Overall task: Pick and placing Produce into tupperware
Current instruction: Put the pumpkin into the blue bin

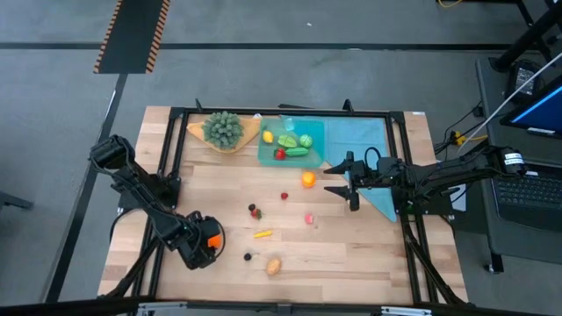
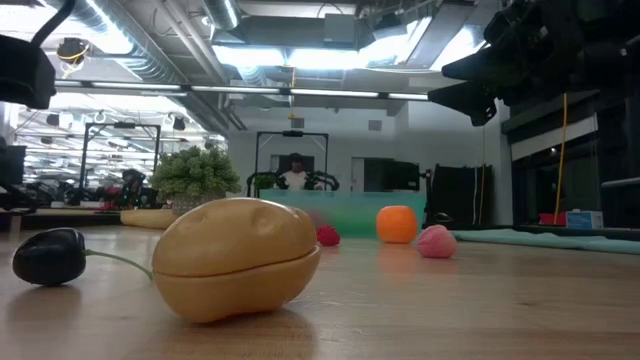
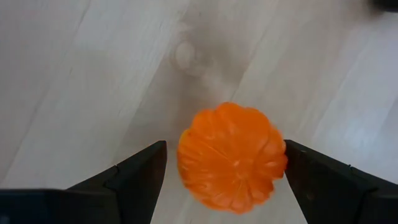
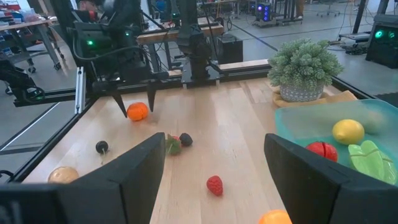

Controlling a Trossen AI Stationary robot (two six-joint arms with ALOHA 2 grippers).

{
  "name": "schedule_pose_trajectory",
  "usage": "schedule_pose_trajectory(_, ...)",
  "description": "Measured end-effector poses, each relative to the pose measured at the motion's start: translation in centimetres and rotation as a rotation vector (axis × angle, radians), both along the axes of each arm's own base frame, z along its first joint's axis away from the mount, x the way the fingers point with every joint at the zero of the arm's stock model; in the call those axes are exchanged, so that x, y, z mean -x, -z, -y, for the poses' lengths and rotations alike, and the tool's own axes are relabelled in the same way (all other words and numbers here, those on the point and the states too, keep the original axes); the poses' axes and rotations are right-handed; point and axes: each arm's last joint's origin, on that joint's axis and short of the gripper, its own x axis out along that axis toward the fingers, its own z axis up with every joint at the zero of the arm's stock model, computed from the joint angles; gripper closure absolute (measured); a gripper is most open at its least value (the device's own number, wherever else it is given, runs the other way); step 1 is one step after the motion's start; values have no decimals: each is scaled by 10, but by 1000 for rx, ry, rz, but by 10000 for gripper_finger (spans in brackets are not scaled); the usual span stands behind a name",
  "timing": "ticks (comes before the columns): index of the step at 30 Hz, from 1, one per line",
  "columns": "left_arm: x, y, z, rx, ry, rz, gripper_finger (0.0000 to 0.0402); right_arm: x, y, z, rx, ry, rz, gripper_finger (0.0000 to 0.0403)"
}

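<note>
Hovering low at the near-left part of a wooden table [image 1: 351,263], the left gripper [image 1: 211,241] straddles a small orange toy pumpkin [image 3: 231,157]. Its two dark fingers [image 3: 127,180] are spread wide, one on each side of the pumpkin; whether they touch it can't be told from the wrist view, and the pumpkin seems to sit on the tabletop.

The right gripper [image 1: 349,186] is held above the table's right-center, fingers parted w/ nothing between them, pointing toward the table's middle. A toy orange [image 1: 308,179] lies just beside it.

The tupperware [image 1: 291,140], a shallow teal-tinted clear container, sits at the far center of the table. Inside: a yellow lemon [image 1: 268,137], a red piece [image 1: 280,154], and several green veg pieces [image 1: 297,146]. A flat teal cloth [image 1: 360,136] spreads to its right, and a bushy green plant [image 1: 222,128] on a tan cloth stands to its left.

Loose produce scattered across mid-table: a red strawberry [image 1: 284,196], a pink piece [image 1: 309,218], a dark-and-red piece [image 1: 255,211], a yellow-orange piece [image 1: 262,233], a small dark fruit w/ stem [image 1: 248,257], and a tan potato [image 1: 274,265] near the front edge. In the low view the potato fills the foreground w/ the dark fruit beside it.

A person [image 2: 295,172] is visible far back in the room beyond the table.
</note>
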Motion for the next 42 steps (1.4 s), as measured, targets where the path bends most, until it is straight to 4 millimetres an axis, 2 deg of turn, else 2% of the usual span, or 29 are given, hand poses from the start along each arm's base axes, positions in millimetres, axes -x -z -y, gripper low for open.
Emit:
schedule_pose_trajectory(25,1,9,-7,15,-75,27,106,0,0,0,0,-1,-3,128)
schedule_pose_trajectory(33,2,10,-8,5,-80,28,165,0,0,0,0,0,-3,128)
schedule_pose_trajectory(42,1,10,-7,6,-81,37,167,0,0,0,0,0,-2,128)
